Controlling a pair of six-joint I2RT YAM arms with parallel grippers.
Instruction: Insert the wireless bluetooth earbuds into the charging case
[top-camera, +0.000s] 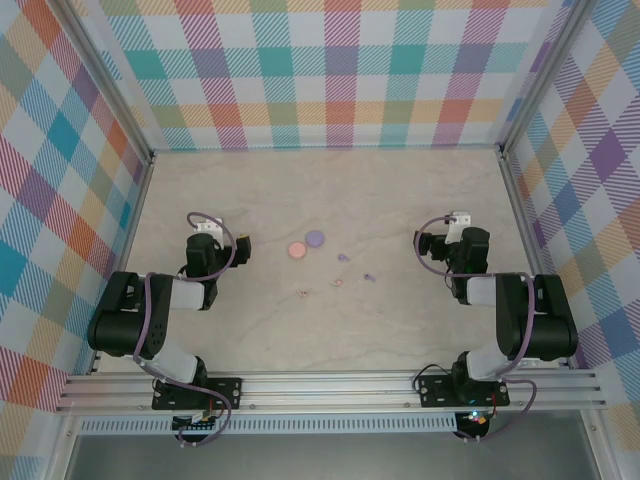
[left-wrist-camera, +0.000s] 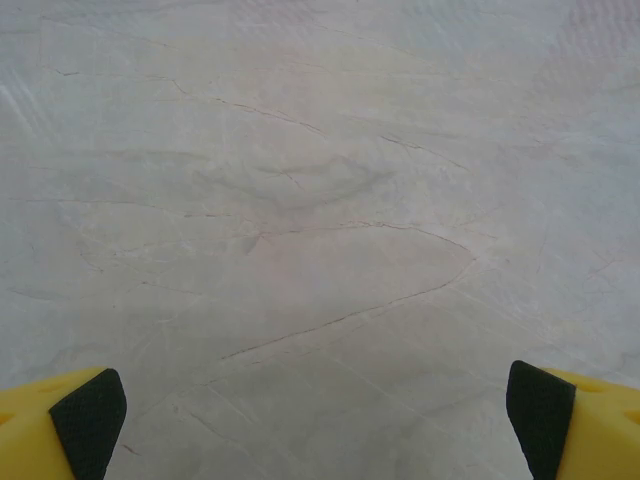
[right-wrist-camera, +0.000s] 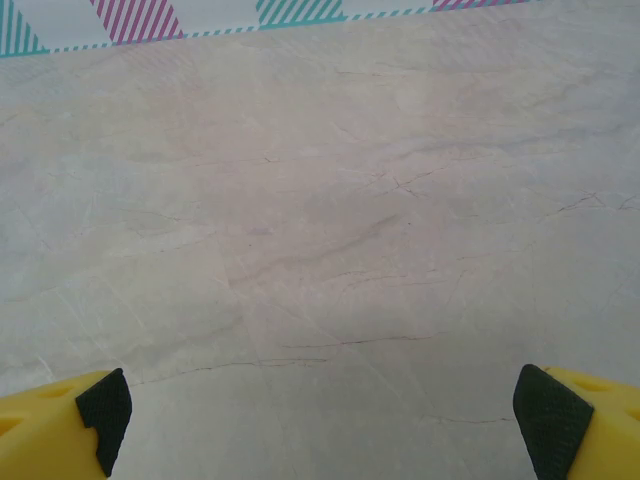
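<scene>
So, left fingers (top-camera: 241, 246): spread wide with nothing between them, hanging over bare counter (top-camera: 400, 190) just left of the cases.
Right fingers (top-camera: 424, 244): same deal, wide apart and empty, well off to the right of the scattered parts.
Cases: pink case (top-camera: 296, 249) and purple case (top-camera: 315, 239) sit mid-counter, touching or close to it. From up top both lids look closed.
Purple pair: first purple earbud (top-camera: 343, 257) is just right of the cases, second purple earbud (top-camera: 369, 277) is further right and nearer the arms.
Pink pair: first pink earbud (top-camera: 303, 293) lies on the near side of the pink case, second pink earbud (top-camera: 336, 282) just right of it.
Progress: no bud is in a case, so this looks like the very start.
Step in hand: probably going for a first bud. The right arm is better placed for the purple ones, the left for the pink.
Doing it well: narrow the fingers before dropping, come straight down over one bud, and pinch low across its slim side. Match colour to case.
Watch out: the buds are tiny and likely light, so a glancing touch could flick one away.
</scene>
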